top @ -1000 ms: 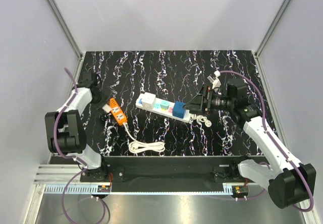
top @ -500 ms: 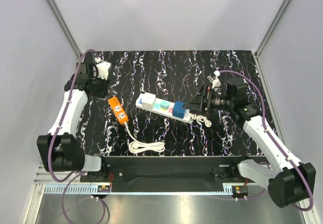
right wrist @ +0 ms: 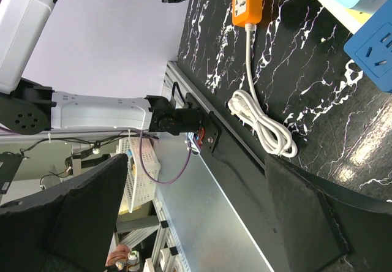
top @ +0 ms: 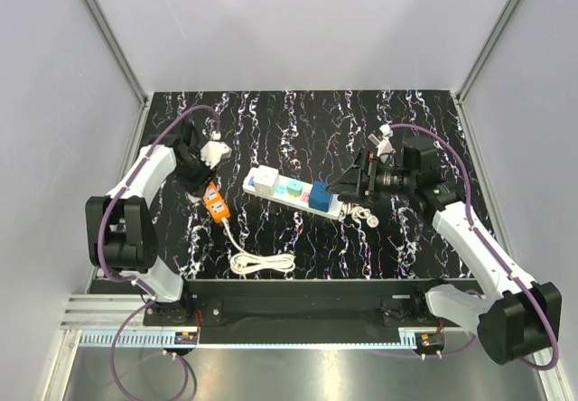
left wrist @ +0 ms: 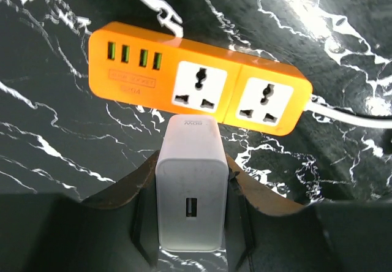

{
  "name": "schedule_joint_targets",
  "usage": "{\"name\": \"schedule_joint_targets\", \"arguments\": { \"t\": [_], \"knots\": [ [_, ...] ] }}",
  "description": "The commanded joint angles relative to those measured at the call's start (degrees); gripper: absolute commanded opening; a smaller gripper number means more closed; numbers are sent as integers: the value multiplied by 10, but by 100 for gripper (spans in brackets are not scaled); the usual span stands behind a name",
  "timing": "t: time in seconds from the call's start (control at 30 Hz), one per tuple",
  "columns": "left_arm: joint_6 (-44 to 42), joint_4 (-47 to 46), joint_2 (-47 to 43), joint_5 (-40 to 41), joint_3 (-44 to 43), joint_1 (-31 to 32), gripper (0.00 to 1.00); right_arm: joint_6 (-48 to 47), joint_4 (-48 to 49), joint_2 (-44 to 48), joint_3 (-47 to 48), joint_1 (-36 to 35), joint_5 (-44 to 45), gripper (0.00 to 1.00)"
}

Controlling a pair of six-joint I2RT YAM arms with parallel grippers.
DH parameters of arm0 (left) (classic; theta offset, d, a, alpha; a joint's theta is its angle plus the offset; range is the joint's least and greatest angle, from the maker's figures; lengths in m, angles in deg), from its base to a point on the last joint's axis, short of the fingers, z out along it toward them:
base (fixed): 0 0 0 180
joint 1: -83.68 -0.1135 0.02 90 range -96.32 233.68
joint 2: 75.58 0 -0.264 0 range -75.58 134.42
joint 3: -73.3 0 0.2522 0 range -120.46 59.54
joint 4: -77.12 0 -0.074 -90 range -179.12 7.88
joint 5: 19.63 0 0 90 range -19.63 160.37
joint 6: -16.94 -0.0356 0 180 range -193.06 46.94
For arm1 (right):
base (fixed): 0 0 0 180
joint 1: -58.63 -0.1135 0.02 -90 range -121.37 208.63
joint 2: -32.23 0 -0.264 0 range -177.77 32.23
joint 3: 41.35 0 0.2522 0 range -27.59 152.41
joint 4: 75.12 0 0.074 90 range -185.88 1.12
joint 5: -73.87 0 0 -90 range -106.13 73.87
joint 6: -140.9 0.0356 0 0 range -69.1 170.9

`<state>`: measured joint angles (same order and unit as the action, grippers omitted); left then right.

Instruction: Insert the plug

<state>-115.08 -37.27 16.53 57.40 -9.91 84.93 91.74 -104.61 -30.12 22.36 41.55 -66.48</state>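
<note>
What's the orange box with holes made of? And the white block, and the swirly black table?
Orange socket block: smooth plastic, likely; even colour, rounded moulded edges. White charger: hard plastic with a soft sheen. Table: glossy, marble-patterned with white veins; stone or printed laminate, cannot tell.

Two power strips, one blue plug, three other adapters.

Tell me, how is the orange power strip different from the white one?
The orange power strip is shorter than the white power strip. The orange one's sockets are empty; the white one carries a white cube, a teal cube and the blue plug. Both lie flat on the black table.
</note>
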Motion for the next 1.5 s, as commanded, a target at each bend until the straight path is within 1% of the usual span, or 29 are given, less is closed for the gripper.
{"name": "schedule_joint_targets", "arguments": {
  "t": [0.0,0.07,0.13,0.3,0.47,0.63,0.97,1.23,1.37,1.47],
  "knots": [
    [-48,23,-8,5,-31,16,0,4,27,-5,17,3,-20,100],
    [-48,22,-9,-24,-32,16,0,6,31,-1,14,2,-20,100],
    [-45,21,-4,-28,-40,17,0,6,35,-1,9,1,-12,100],
    [-39,13,17,0,-34,17,0,4,36,-7,9,2,-12,100],
    [-25,-54,12,-23,12,10,0,4,35,-6,11,2,-12,100],
    [-13,-122,5,-22,62,4,0,3,36,-8,11,2,-12,100],
    [-8,-132,12,-21,88,-5,0,-1,36,-15,12,3,-11,100],
    [-3,-156,33,-26,132,-3,0,-1,35,-15,13,2,-12,100],
    [5,-175,26,-33,144,-3,0,-1,36,-18,13,3,-10,100],
    [11,-178,18,-17,139,-3,0,-1,34,-19,12,2,-9,100]
  ]
}}
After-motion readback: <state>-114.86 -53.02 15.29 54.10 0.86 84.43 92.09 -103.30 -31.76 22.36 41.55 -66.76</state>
